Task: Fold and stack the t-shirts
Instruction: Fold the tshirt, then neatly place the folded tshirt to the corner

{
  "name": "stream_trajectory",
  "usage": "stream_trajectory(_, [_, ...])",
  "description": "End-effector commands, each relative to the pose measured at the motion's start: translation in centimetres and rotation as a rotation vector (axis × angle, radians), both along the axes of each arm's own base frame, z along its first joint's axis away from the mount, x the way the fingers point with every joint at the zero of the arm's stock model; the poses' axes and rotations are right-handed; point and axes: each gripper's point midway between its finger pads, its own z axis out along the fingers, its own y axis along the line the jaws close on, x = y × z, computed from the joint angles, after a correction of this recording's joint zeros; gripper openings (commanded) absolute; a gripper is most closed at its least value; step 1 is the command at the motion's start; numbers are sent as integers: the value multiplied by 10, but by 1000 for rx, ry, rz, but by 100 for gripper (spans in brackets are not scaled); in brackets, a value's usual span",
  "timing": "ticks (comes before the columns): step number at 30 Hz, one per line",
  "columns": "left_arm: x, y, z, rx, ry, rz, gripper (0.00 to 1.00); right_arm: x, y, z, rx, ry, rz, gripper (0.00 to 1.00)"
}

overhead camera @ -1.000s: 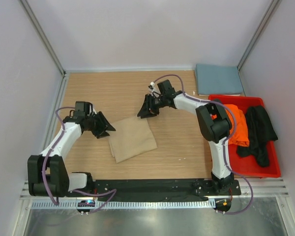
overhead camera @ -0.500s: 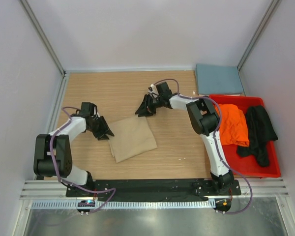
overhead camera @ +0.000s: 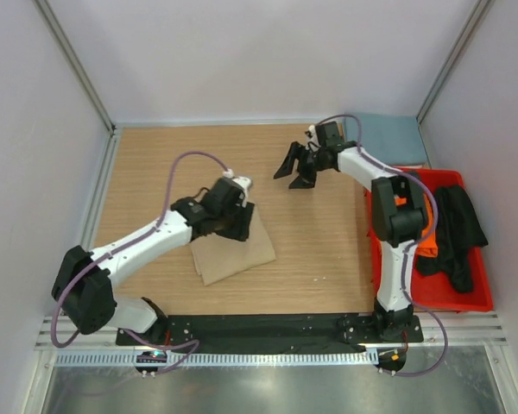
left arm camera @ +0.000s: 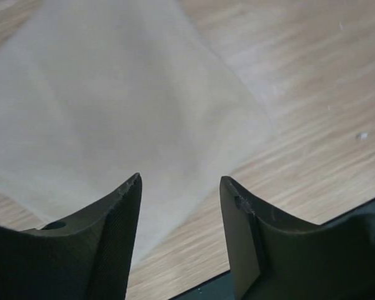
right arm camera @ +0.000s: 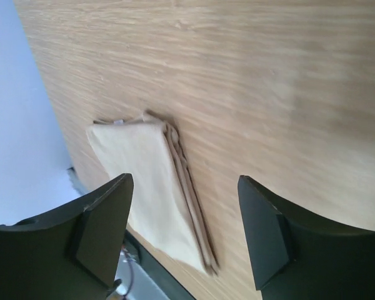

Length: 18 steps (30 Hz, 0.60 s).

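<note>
A folded tan-beige t-shirt [overhead camera: 242,254] lies flat on the wooden table, left of centre. My left gripper [overhead camera: 238,226] is open just above its far edge; the cloth [left arm camera: 112,119] fills the left wrist view ahead of the fingers. My right gripper [overhead camera: 295,170] is open and empty above bare wood at the back; its wrist view shows the folded tan shirt [right arm camera: 153,187] far ahead. A folded slate blue-grey shirt [overhead camera: 384,138] lies at the back right. The orange shirt [overhead camera: 421,222] and black shirt [overhead camera: 456,228] lie crumpled in the red bin [overhead camera: 432,297].
The red bin stands along the table's right edge. Grey walls close in the left, back and right sides. A black base rail [overhead camera: 268,328] runs along the near edge.
My left arm swung right from the shirt's left side to over its far edge. My right gripper pulled back and to the right, away from the shirt.
</note>
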Motion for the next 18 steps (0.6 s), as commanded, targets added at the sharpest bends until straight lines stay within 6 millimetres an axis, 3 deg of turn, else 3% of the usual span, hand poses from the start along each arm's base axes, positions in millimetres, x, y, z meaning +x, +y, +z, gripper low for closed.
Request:
stream_trajectory(1, [-8, -16, -1, 224, -155, -128, 54, -31, -49, 34, -196, -106, 38, 75])
stream_trajectory(2, [-24, -36, -6, 273, -170, -225, 54, -38, -56, 34, -224, -114, 45, 77])
stream_trajectory(4, [-31, -48, -13, 380, -216, -287, 52, -56, -69, 37, -264, -133, 32, 78])
stream_trajectory(5, [-46, -67, -10, 406, -247, -359, 52, -61, -72, 39, -273, -149, 29, 79])
stream_trajectory(6, [-50, -72, -27, 489, -250, -411, 50, -67, -76, 40, -281, -156, 25, 79])
stream_trajectory(7, [-49, -76, -27, 549, -295, -420, 50, -79, -83, 27, -306, -132, 19, 79])
stream_trajectory(8, [-59, -85, -31, 601, -329, -468, 50, -85, -85, 37, -303, -163, 15, 79])
stream_trajectory(9, [-59, -92, -39, 661, -344, -498, 49, -96, -91, 26, -313, -143, 14, 79])
stream_trajectory(11, [-62, -100, -47, 713, -373, -528, 48, -106, -94, 31, -300, -164, 8, 79])
stream_trajectory(14, [-69, -115, -60, 702, -347, -579, 48, -123, -100, 21, -289, -152, 7, 79])
stream_trajectory(18, [-67, -111, -68, 777, -364, -584, 49, -136, -106, 12, -283, -140, -3, 79])
